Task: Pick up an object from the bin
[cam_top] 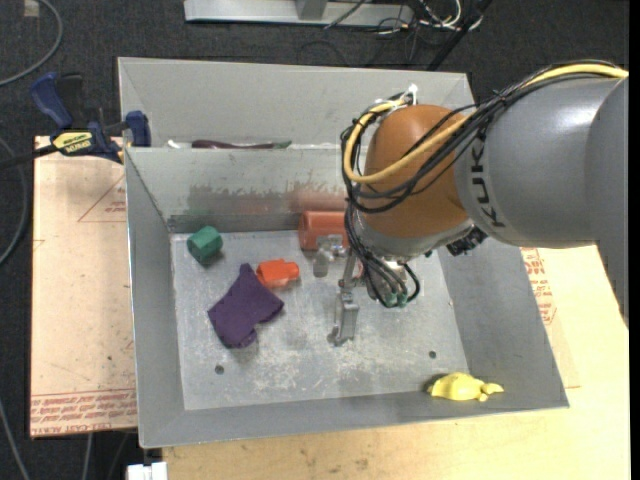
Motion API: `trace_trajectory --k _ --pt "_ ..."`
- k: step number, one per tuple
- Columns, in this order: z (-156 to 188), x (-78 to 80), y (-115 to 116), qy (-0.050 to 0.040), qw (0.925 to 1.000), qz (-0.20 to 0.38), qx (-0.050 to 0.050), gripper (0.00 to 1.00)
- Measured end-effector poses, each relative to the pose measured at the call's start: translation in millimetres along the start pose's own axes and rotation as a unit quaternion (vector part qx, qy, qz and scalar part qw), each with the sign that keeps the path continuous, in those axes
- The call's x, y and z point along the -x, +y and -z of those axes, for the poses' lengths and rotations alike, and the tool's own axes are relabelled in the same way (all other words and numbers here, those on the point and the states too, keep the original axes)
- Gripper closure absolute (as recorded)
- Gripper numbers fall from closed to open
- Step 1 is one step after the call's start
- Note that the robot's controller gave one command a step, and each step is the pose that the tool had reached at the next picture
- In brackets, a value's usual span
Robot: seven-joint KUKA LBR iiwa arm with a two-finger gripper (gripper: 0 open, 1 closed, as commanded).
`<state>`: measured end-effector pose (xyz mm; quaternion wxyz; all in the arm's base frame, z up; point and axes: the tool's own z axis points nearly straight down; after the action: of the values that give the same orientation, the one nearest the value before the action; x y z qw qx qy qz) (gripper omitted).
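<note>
Camera view, grey bin [155, 288] w/ green cube [205, 244], orange block [278, 272], purple cloth [243, 309], yellow toy [462, 388], end effector [335, 293] spread, empty

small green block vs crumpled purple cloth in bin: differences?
Shape: the small green block is compact and hard-edged; the crumpled purple cloth lies flat and rumpled. Size: the cloth spreads wider than the block. Place: the block sits toward the back, the cloth nearer the front. Both lie to the view's left of the gripper, clear of it.
</note>
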<state>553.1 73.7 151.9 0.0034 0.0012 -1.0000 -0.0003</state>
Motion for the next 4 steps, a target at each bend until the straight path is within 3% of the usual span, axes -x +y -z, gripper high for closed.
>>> trace_trajectory --k 1,2,3,4 --pt "4 1.8 0 -0.0037 1.0000 -0.001 0.000 0.00" --pt "-31 13.2 29 -0.0060 0.9993 -0.036 0.000 0.00" --pt "-80 12.4 88 -0.0066 0.9925 -0.122 0.003 1.00" --pt "-80 12.4 88 -0.0066 0.9925 -0.122 0.003 1.00"
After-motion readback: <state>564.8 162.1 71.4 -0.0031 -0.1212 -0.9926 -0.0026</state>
